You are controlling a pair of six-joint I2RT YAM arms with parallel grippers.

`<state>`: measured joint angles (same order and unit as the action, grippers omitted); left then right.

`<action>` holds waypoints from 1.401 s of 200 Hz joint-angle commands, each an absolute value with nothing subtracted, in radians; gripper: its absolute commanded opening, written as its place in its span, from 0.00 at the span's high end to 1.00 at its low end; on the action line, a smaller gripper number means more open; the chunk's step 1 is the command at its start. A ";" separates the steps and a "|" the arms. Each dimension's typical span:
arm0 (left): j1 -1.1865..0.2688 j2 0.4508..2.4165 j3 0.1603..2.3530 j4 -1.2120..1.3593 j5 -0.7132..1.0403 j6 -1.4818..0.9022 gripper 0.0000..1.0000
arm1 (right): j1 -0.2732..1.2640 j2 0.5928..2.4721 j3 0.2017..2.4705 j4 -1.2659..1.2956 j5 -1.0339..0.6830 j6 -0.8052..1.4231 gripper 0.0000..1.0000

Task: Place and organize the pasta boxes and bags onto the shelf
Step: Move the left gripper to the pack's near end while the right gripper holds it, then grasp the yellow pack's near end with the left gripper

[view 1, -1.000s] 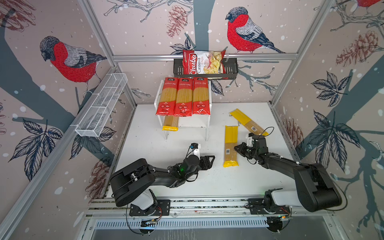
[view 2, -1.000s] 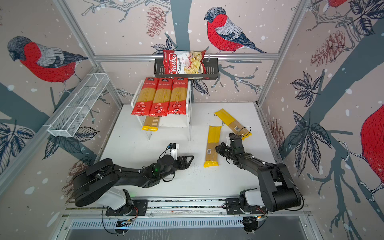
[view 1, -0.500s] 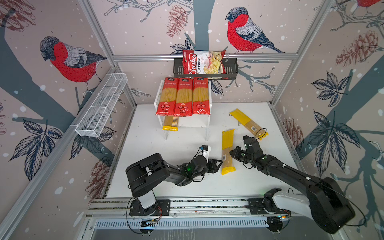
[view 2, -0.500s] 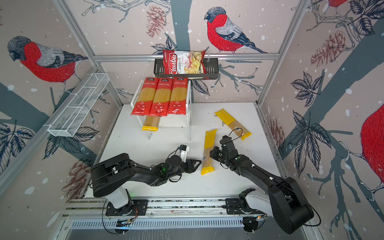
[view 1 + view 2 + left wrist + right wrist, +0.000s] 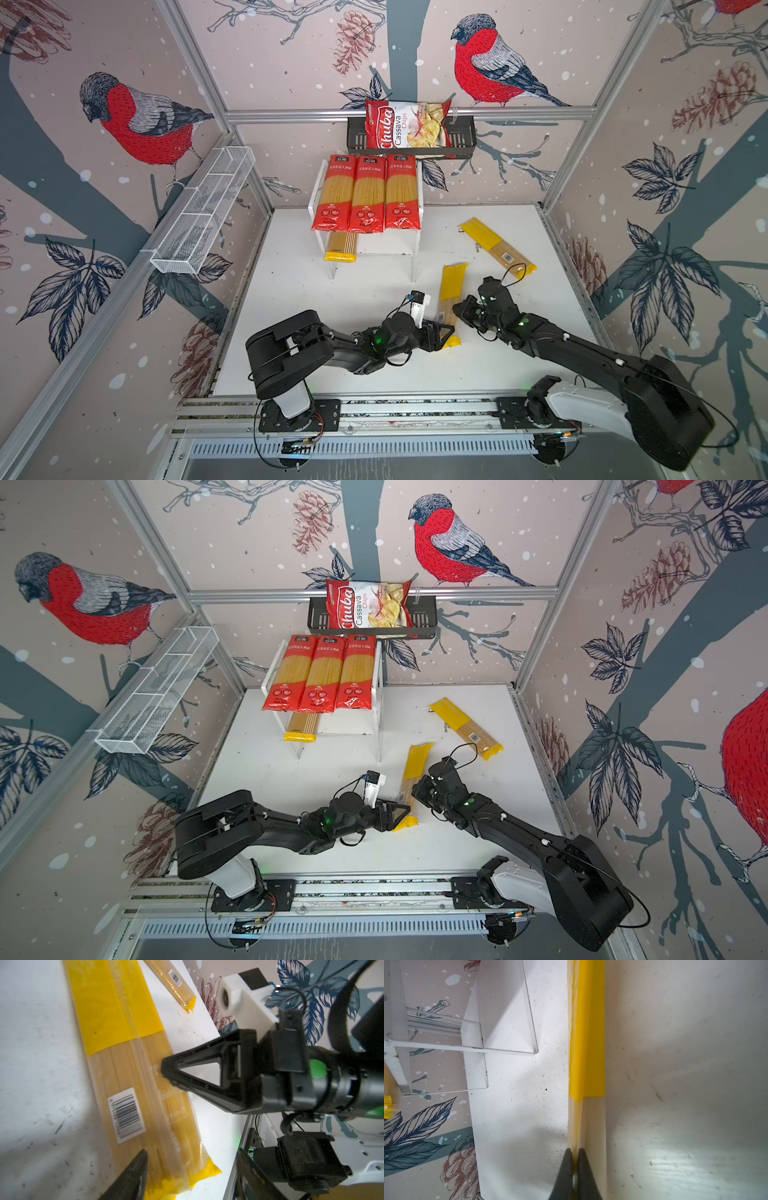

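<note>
The right hand [image 5: 456, 309] was pinched shut on one long edge of a yellow spaghetti packet [image 5: 451, 282]; the left hand [image 5: 444, 332] stood open astride its near end. The packet was held tilted above the worktop [image 5: 324, 303], in front of the shelf [image 5: 386, 248].

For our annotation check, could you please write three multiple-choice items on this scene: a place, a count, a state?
1. Where are the three red-ended clear-middled spaghetti packets? A atop the white two-tier shelf; B beneath it; C away from it.
2. How many long yellow spaghetti packets are on or above the white table outside the shelf? A one; B two; C four.
3. The right gripper has its fingers: A wide apart; B shut on a yellow packet; C unseen.
A: they cover its top board. B: both are right of it. B: the wrist view shows the pinch.
</note>
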<state>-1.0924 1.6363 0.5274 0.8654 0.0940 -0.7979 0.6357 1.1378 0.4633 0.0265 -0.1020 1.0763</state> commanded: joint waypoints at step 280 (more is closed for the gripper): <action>-1.362 1.655 0.839 0.308 -0.802 -0.084 0.24 | 0.555 1.040 0.520 0.170 -0.333 1.259 1.00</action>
